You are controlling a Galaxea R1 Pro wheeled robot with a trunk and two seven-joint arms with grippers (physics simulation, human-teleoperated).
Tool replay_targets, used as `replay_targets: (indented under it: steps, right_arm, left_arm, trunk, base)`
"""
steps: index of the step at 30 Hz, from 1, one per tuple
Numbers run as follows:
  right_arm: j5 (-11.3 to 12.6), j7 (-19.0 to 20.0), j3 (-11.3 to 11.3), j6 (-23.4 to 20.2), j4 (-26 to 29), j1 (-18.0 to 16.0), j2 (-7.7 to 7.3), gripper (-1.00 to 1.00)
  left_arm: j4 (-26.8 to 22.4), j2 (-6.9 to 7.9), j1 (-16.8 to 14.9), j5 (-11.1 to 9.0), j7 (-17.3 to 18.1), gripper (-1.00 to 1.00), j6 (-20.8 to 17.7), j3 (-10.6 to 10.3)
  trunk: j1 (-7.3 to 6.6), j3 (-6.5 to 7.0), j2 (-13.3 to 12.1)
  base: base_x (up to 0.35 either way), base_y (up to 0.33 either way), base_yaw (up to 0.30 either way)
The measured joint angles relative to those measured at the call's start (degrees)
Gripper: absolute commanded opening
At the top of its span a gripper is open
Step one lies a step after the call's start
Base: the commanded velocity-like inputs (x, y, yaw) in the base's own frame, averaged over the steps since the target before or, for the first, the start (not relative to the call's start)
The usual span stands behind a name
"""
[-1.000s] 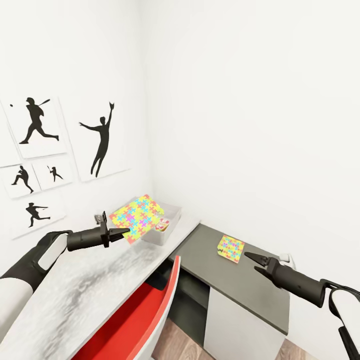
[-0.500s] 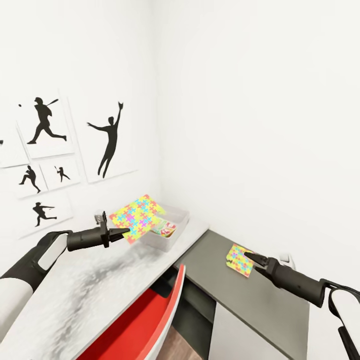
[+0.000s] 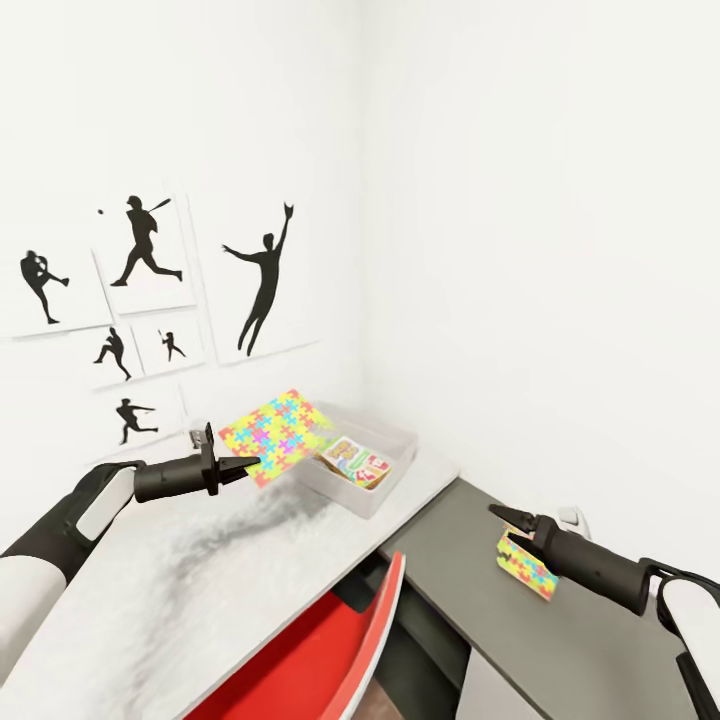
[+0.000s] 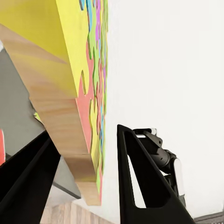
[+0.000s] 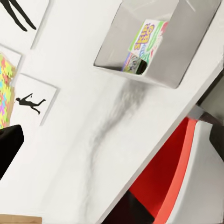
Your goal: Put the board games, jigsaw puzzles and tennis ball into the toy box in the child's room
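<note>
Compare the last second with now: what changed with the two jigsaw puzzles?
The small jigsaw puzzle still lies flat on the dark cabinet; it is now partly hidden behind the empty right gripper. The camera also panned. The left gripper kept its hold on the large jigsaw puzzle by the toy box.

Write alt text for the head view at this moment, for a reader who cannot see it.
The left gripper holds a jigsaw puzzle in the air beside the toy box, which holds a SKIP-BO board game. The right gripper is empty, in front of the second puzzle on the dark cabinet top.
</note>
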State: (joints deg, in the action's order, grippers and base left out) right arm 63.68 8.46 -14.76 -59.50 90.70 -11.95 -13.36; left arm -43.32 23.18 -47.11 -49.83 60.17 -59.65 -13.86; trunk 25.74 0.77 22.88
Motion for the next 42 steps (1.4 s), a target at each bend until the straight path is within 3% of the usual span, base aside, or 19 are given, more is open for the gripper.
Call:
replay_targets:
  steps: [11, 25, 42]
  right_arm:
    - [0.01, 0.16, 0.51, 0.03, 0.01, 0.02, 0.0, 1.0]
    - [0.0, 0.5, 0.68, 0.08, 0.02, 0.02, -0.01, 1.0]
    - [0.01, 0.61, 0.68, 0.08, 0.02, 0.02, -0.01, 1.0]
  left_arm:
    - [0.0, -0.01, -0.02, -0.04, -0.08, -1.0, 0.03, 0.0]
    - [0.03, -0.02, -0.03, -0.04, -0.08, -1.0, 0.07, 0.03]
    - [0.02, -0.02, 0.02, -0.06, -0.03, -1.0, 0.06, 0.08]
  trunk:
    - [-0.01, -0.08, 0.0]
    - [0.0, -0.1, 0.0]
    - [0.01, -0.1, 0.0]
  base:
    - [0.182, -0.059, 0.234]
    - [0.206, -0.054, 0.01]
    - [0.023, 0.0, 0.0]
